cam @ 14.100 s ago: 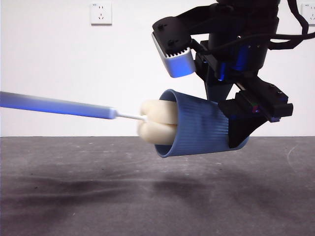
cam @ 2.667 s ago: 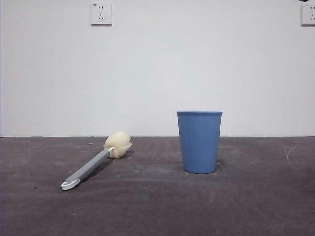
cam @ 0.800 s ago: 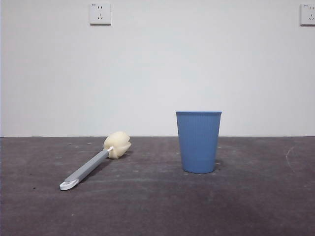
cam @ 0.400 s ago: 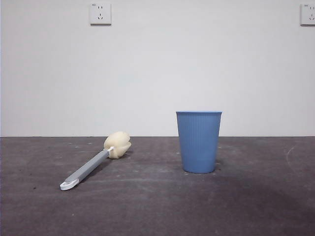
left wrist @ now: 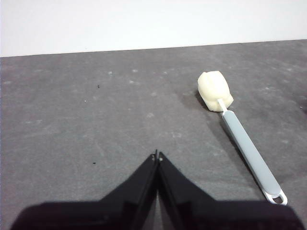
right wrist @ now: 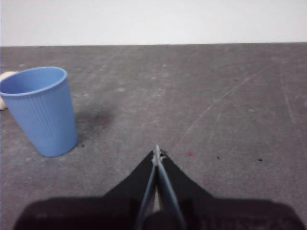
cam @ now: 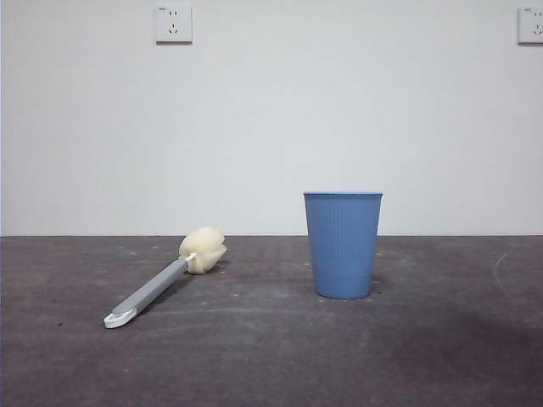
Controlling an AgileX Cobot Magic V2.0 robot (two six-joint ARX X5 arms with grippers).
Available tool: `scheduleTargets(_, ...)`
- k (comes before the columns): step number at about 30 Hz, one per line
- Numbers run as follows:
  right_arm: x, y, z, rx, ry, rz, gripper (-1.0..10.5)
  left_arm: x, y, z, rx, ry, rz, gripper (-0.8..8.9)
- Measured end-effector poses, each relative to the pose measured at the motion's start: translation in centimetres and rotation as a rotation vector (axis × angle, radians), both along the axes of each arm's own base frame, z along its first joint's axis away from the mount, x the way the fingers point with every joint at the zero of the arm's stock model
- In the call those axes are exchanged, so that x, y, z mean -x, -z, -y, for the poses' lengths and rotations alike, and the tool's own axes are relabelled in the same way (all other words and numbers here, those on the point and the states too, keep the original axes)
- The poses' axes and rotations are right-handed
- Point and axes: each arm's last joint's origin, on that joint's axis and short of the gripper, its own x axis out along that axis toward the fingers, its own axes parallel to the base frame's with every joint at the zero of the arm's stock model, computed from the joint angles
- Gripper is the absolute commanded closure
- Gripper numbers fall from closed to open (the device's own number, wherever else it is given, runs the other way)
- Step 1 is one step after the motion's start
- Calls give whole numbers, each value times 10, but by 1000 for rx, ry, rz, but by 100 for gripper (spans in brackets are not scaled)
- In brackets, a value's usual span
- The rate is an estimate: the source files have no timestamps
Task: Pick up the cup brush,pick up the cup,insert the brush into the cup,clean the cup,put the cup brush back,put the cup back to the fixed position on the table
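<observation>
The cup brush lies flat on the table, left of centre, its cream sponge head toward the wall and its white looped end toward the front. It also shows in the left wrist view. The light blue ribbed cup stands upright right of centre and shows in the right wrist view. My left gripper is shut and empty, pulled back from the brush. My right gripper is shut and empty, away from the cup. Neither arm shows in the front view.
A white wall stands behind the table with a socket at upper left and another socket at the upper right corner. A faint pale curved mark lies on the table at the right.
Since 13 seconds ago the cup and brush have been set down and both arms have left the front view. Over the last second neither the cup nor the brush has moved.
</observation>
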Motion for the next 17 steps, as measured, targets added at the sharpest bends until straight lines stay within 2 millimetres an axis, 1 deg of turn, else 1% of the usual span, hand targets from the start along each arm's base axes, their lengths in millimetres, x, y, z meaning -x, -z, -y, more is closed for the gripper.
scheduleTargets(17, 0, 0, 1, -1, 6, 3, 946, 0, 0, 0, 0, 0, 0, 817)
